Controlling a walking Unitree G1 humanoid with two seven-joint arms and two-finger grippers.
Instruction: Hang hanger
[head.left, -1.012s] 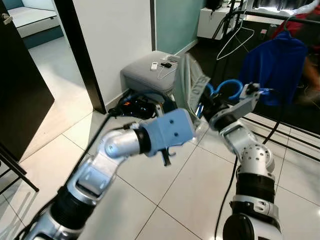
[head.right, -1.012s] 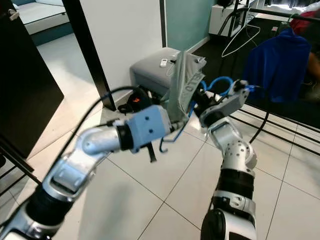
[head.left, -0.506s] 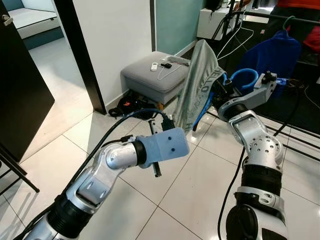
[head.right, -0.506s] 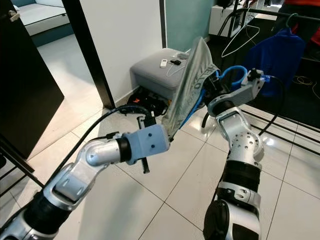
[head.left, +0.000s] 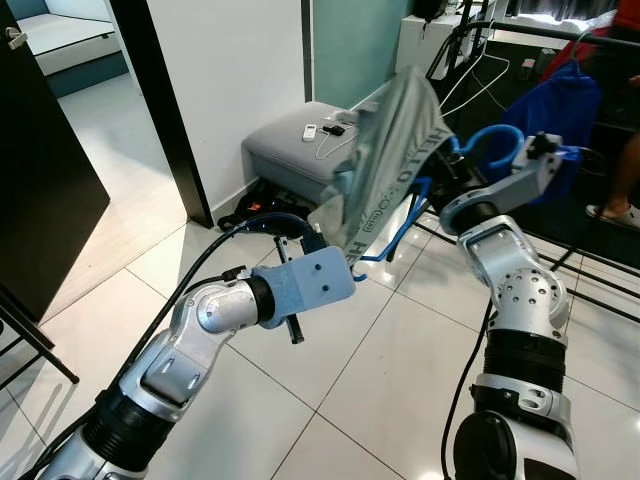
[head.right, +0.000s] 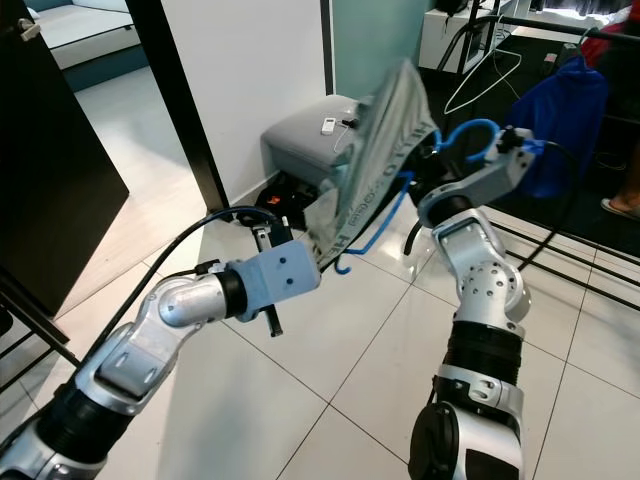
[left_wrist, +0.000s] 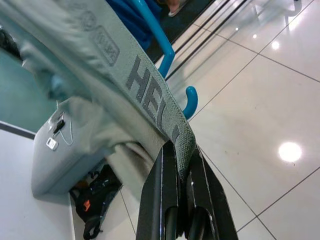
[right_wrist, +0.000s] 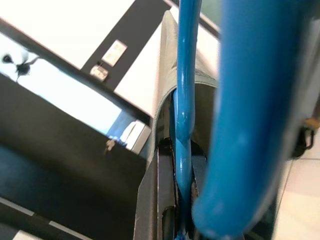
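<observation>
Left gripper (left_wrist: 181, 165) pinched tight on the lettered waistband of grey shorts (head.left: 385, 180); right gripper (right_wrist: 181, 150) clamped, seemingly, on the thin bar of the blue hanger (head.right: 385, 222). Held up between both arms, shorts draped over the hanger, above white floor tiles (head.left: 380, 370). Beyond, a grey stool (head.left: 295, 150) and a blue garment (head.left: 545, 105) on a black rack (head.left: 560, 40).

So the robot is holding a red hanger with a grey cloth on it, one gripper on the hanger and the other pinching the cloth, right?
Nearly: the hanger is blue, not red, as the right wrist view shows. The right gripper does clamp it, and the left gripper pinches the grey cloth.
</observation>
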